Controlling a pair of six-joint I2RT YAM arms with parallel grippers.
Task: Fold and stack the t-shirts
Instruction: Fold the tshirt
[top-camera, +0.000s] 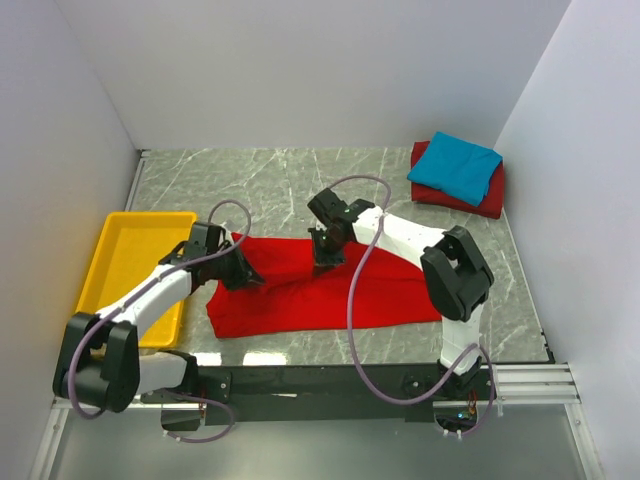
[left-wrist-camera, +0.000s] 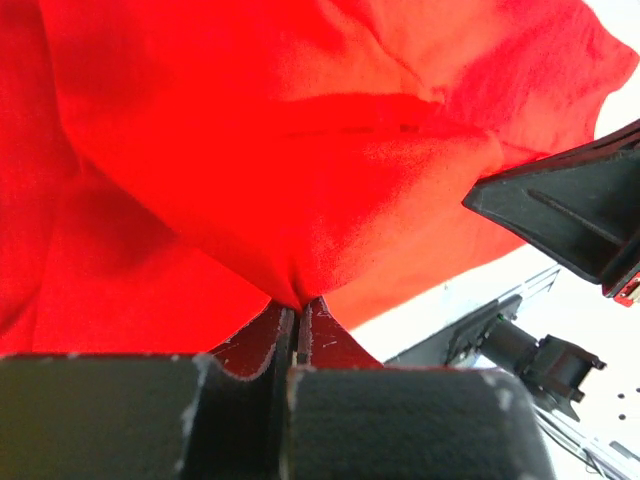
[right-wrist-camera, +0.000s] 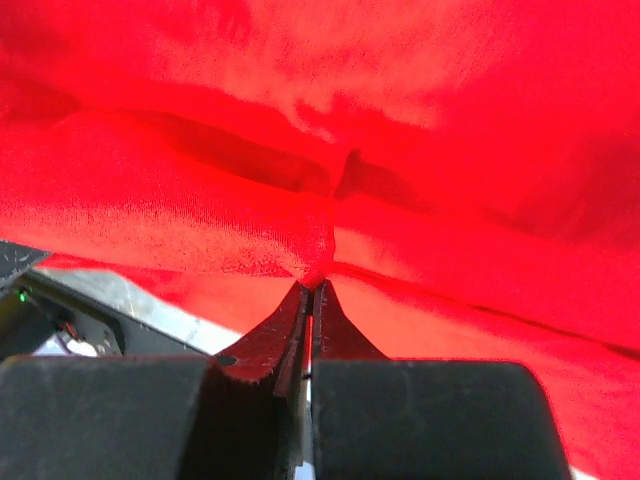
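Note:
The bright red t-shirt (top-camera: 330, 295) lies spread and partly folded on the marble table, in front of both arms. My left gripper (top-camera: 243, 270) is shut on its left part; the left wrist view shows the cloth (left-wrist-camera: 250, 180) pinched between the closed jaws (left-wrist-camera: 298, 308). My right gripper (top-camera: 328, 250) is shut on the shirt near the middle; the right wrist view shows red cloth (right-wrist-camera: 350, 150) bunched at the jaw tips (right-wrist-camera: 313, 285). The turquoise-blue t-shirt (top-camera: 455, 166) lies folded on top of the folded darker red t-shirt (top-camera: 488, 197) at the back right.
A yellow plastic tray (top-camera: 125, 260) stands at the left, under the left arm. White walls close in the table on three sides. A black rail (top-camera: 330, 380) with the arm bases runs along the near edge.

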